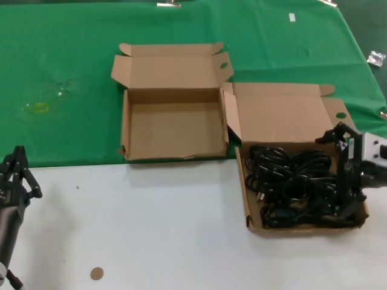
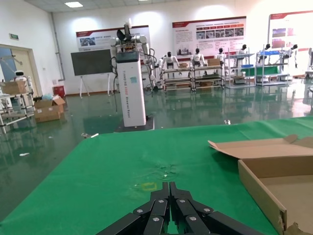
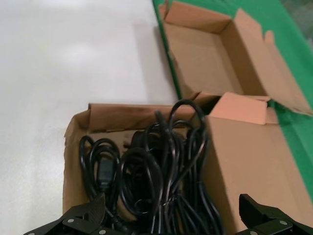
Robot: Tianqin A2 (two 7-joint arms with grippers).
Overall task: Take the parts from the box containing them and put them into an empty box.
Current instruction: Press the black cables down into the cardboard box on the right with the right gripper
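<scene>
The parts, black power cables (image 1: 290,184), lie tangled in the brown box containing them (image 1: 243,187) at the right. My right gripper (image 1: 342,175) hangs open at that box's right edge, one finger on either side of part of the pile. In the right wrist view the cables (image 3: 156,166) fill the space ahead of the gripper (image 3: 171,211), whose fingers touch nothing I can make out. The empty box (image 1: 175,130) stands to the left on the green cloth, its lid flaps splayed outward. My left gripper (image 1: 19,172) is raised at the left, shut on nothing (image 2: 170,188).
A green cloth (image 1: 72,72) covers the far half of the table and the near half is white (image 1: 151,217). A small brown disc (image 1: 97,273) lies near the front edge. The two boxes almost touch at their corners. The empty box's wall (image 2: 261,193) shows in the left wrist view.
</scene>
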